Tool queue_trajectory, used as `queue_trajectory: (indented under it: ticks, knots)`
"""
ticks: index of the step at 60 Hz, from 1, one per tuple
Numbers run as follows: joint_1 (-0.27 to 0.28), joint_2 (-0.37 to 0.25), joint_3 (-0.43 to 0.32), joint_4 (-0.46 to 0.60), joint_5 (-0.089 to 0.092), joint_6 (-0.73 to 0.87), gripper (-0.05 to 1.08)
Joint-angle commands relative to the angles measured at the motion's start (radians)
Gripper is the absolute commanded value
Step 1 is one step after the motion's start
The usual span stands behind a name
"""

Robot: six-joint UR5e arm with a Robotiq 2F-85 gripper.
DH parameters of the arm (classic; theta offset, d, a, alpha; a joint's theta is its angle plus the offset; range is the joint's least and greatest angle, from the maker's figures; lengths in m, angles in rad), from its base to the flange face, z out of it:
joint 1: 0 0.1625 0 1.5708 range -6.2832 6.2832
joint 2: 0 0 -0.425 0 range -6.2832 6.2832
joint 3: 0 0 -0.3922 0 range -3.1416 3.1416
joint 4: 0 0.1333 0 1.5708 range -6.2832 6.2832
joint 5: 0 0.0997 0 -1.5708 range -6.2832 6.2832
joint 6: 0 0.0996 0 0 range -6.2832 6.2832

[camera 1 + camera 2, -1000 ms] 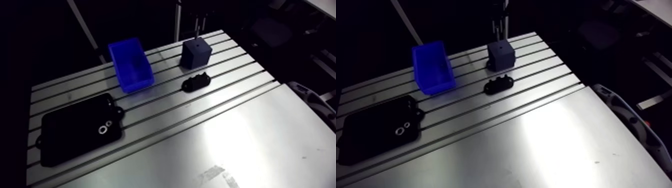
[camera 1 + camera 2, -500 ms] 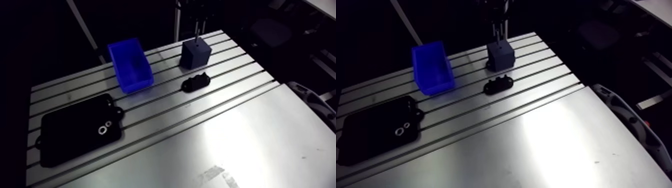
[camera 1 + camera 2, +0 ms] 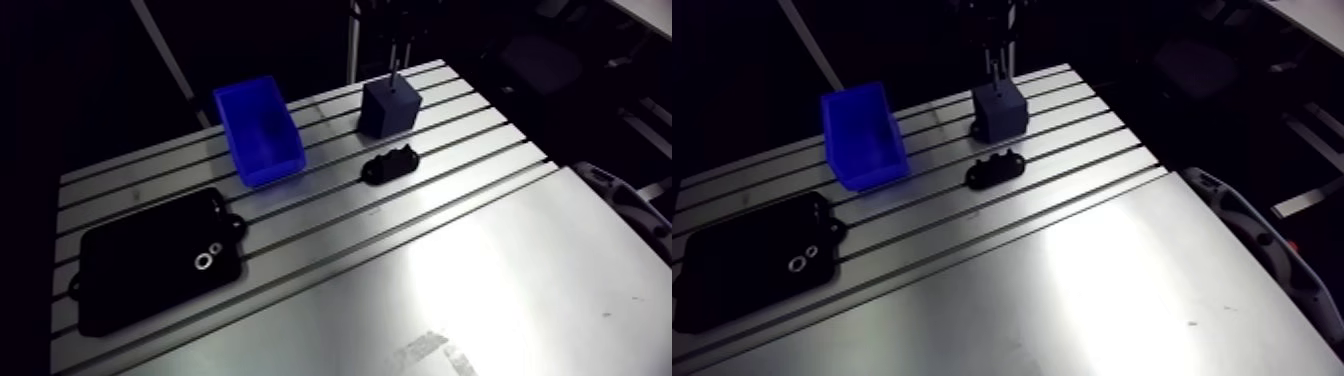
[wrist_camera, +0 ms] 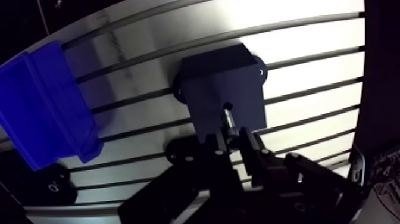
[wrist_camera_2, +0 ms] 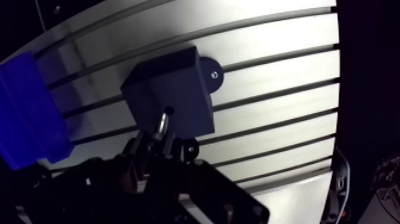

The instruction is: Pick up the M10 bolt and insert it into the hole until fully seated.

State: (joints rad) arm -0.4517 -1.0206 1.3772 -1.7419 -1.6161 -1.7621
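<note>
One black plate (image 3: pixel 140 270): near left, apart from the work.
Blue bin (image 3: pixel 272 165): mid-table, left of the block.
Block (image 4: pixel 220 83): far right, with the hole (image 4: pixel 227 107) on top.
Bolt (image 4: pixel 230 122): tip at hole mouth, not yet seated.
Gripper (image 4: pixel 233 138): clamped on the bolt. Keep it plumb and press straight down.

You see a silver tabletop (image 3: pixel 480 260) striped with dark slots, a bright blue bin (image 3: pixel 260 128), a navy block (image 3: pixel 390 106), a black plate (image 3: pixel 150 260), and a grey bolt (image 4: pixel 229 121).
</note>
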Motion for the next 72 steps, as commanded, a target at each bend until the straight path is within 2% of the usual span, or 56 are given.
queue_trajectory:
  ticks: [1,72]
  knots:
    - [-0.002,0.003,0.001,0.000,0.000,0.000,1.08]
    - [-0.004,0.003,0.012,-0.022,-0.001,-0.007,1.08]
